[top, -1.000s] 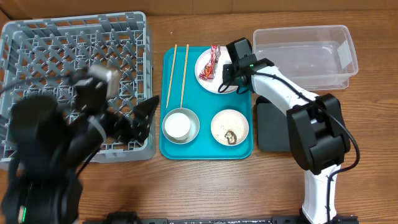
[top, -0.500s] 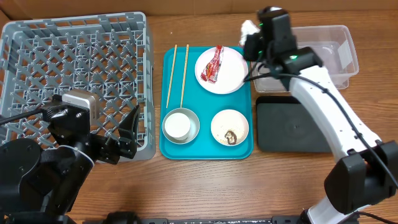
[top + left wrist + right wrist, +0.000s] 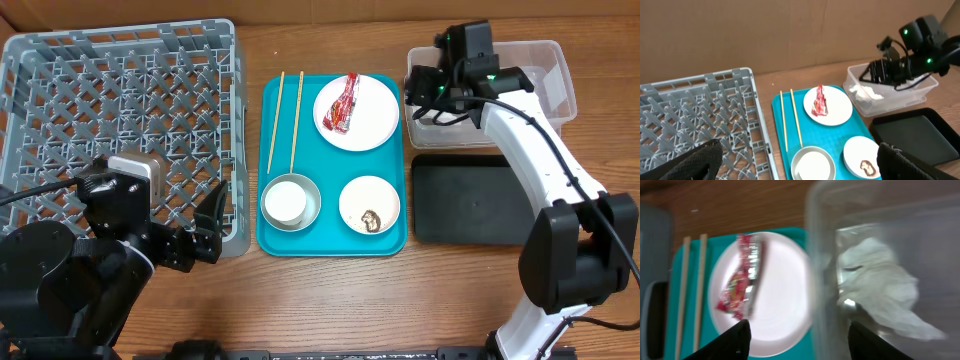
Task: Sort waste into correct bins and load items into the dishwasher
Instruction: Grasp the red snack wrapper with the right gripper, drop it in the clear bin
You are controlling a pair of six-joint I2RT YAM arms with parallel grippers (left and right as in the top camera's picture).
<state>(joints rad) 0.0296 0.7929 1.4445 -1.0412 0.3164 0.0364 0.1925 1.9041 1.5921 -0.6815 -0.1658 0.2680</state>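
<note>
My right gripper [image 3: 428,92] hangs open over the left end of the clear tub [image 3: 535,90]. A crumpled white paper [image 3: 877,287] lies loose inside the tub, just beyond the open gripper [image 3: 800,340]. The red-and-white wrapper [image 3: 342,103] rests on the white plate [image 3: 362,118]. The chopsticks [image 3: 285,120], the metal bowl [image 3: 312,205] holding the white cup [image 3: 285,202], and the small dish [image 3: 369,200] with a brown lump [image 3: 371,220] sit on the teal tray [image 3: 333,243]. My left gripper [image 3: 800,165] is open and empty by the rack's near right corner.
The grey dish rack [image 3: 120,110] fills the left side of the table. The black tray [image 3: 470,200] lies in front of the clear tub, right of the teal tray. A cardboard wall [image 3: 790,30] runs along the back.
My right gripper swung from the plate to over the clear tub with the white paper, then opened, and the paper now lies in the tub. My left arm drew back toward the near left.
</note>
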